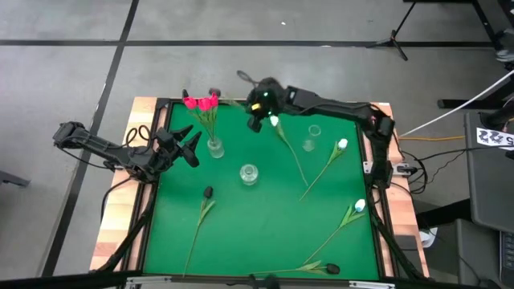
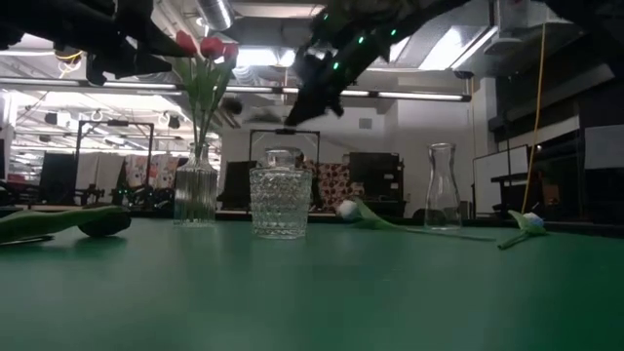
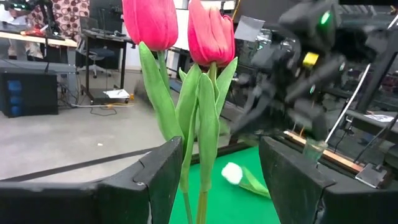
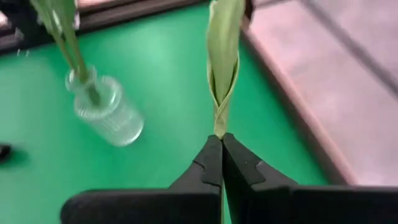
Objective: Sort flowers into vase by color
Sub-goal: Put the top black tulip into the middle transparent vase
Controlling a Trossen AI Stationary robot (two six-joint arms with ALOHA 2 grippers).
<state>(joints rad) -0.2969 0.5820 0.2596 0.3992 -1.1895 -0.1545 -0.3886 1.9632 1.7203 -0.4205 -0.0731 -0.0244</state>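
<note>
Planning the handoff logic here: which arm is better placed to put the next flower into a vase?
Right. The right gripper is already shut on a flower stem, raised above the mat near the vases. The left gripper is open, holding nothing, beside the pink flowers in their vase.

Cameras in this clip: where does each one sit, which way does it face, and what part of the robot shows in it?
High view: above the green table, looking straight down; both arms show, left gripper and right gripper.
Low view: at tabletop height, looking level into the room; arms enter from above.
Left wrist view: past its open fingers toward the pink tulips.
Right wrist view: down past shut fingers pinching a green stem.
Shared: the ribbed vase holding pink tulips appears in high, low and right wrist views.
</note>
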